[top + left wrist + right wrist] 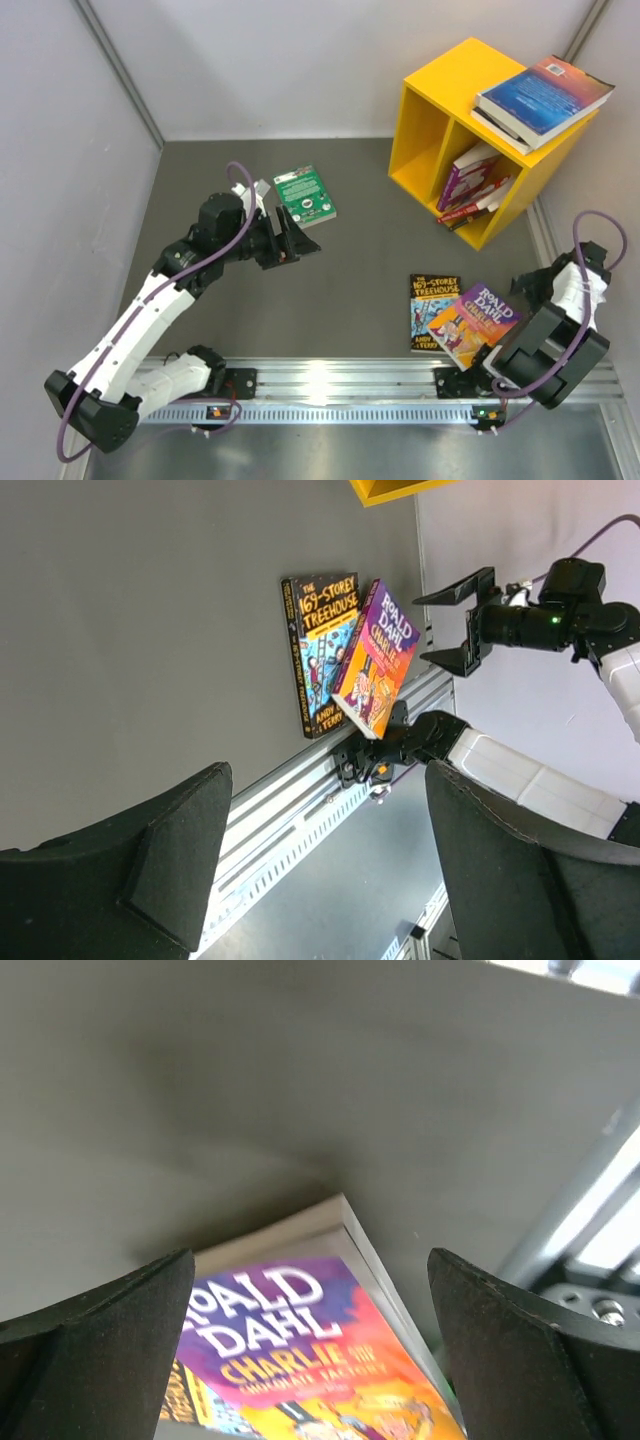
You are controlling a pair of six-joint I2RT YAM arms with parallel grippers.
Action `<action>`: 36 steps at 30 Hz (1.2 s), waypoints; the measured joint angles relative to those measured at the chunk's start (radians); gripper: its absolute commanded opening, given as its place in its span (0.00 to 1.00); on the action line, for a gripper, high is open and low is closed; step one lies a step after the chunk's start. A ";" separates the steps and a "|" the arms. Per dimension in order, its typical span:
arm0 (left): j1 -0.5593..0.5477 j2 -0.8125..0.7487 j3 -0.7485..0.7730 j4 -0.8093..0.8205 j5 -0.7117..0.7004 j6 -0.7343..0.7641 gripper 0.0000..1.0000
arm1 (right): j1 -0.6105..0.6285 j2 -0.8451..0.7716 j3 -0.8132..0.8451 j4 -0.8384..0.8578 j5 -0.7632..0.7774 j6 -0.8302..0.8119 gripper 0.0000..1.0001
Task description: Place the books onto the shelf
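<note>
Yellow shelf (432, 95): the landmark; a blue book (545, 92) lies flat on its top and more books lean inside its right half.
Purple book (473, 322): flat on the table (360, 280), well out in front of the shelf, overlapping the black book (430, 308) just beside it.
Purple book's axis: slanted, title end pointing toward the shelf side.
Right gripper (430, 628): jaws spread wide, holding nothing; that title end lies between them.
Green book (305, 195): flat, well to the left of the shelf, long axis slanting, one short end toward the left gripper (328, 780).
Left gripper: jaws spread, holding nothing, just beside the green book but aimed past it.
Nearer arm: the right, for the purple book; likely a short drop onto its title edge.
</note>
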 measured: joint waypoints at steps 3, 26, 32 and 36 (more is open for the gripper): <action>0.000 0.000 0.010 -0.038 0.000 0.010 0.82 | -0.015 0.015 -0.024 0.063 -0.010 0.024 1.00; 0.000 0.019 -0.023 -0.089 -0.011 0.023 0.82 | 1.025 -0.020 -0.213 0.486 -0.158 0.671 1.00; 0.000 0.017 -0.051 -0.088 -0.026 0.017 0.82 | 1.264 0.122 -0.185 0.702 -0.190 0.907 1.00; 0.000 0.011 -0.062 -0.093 -0.035 0.024 0.81 | 1.308 0.211 -0.072 0.688 -0.166 0.887 1.00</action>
